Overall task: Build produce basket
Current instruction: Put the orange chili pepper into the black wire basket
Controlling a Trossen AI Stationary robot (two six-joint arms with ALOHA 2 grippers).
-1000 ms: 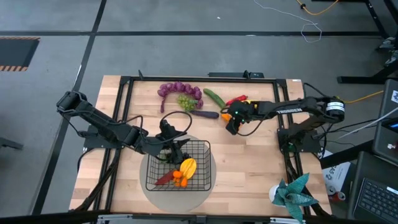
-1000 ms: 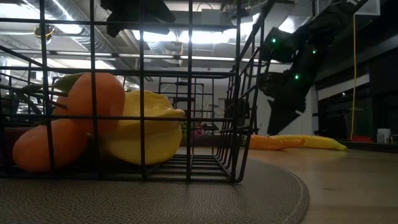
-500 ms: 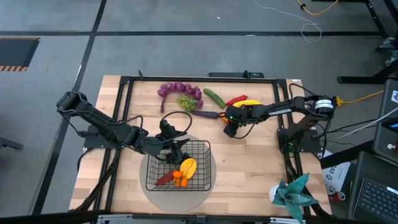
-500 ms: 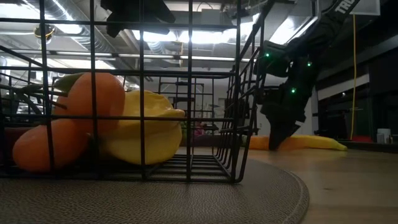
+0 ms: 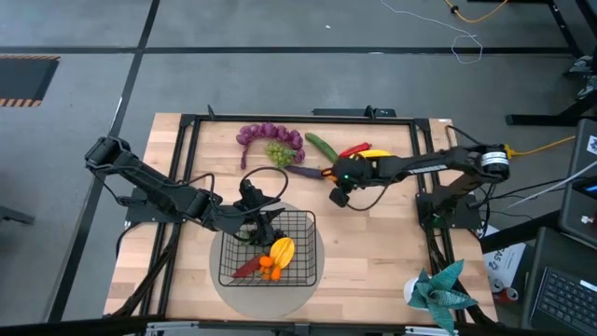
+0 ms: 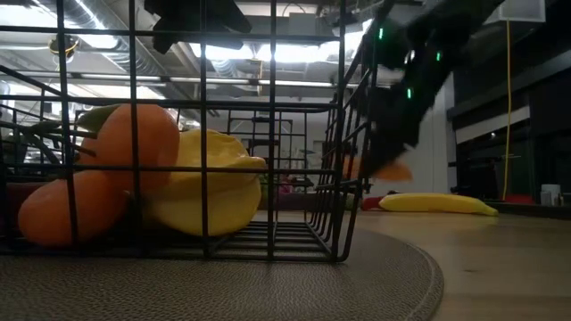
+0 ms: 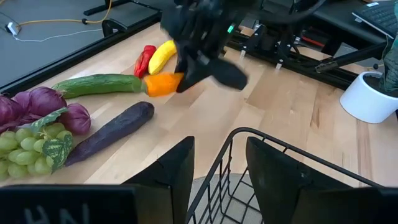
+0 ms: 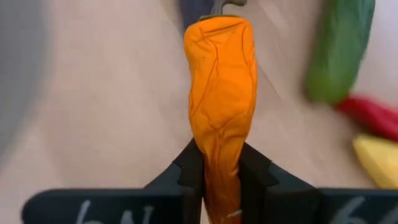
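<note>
Orange carrot [image 8: 219, 93] clamped in right tool [image 8: 219, 171], wrist-view only; left tool [image 7: 217, 163] apart.

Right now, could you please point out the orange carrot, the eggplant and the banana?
orange carrot [image 8: 221, 74]: right wrist view, mid-body.
eggplant [image 7: 112, 132]: left wrist view, middle of its length.
banana [image 6: 437, 203]: low view, middle of its length.

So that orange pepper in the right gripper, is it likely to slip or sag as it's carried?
The orange pepper looks soft: its skin is creased and the right gripper pinches only its narrow end, so it may droop. It is probably light, sticking out without visibly bending. Its tapered tip could slide out.
</note>
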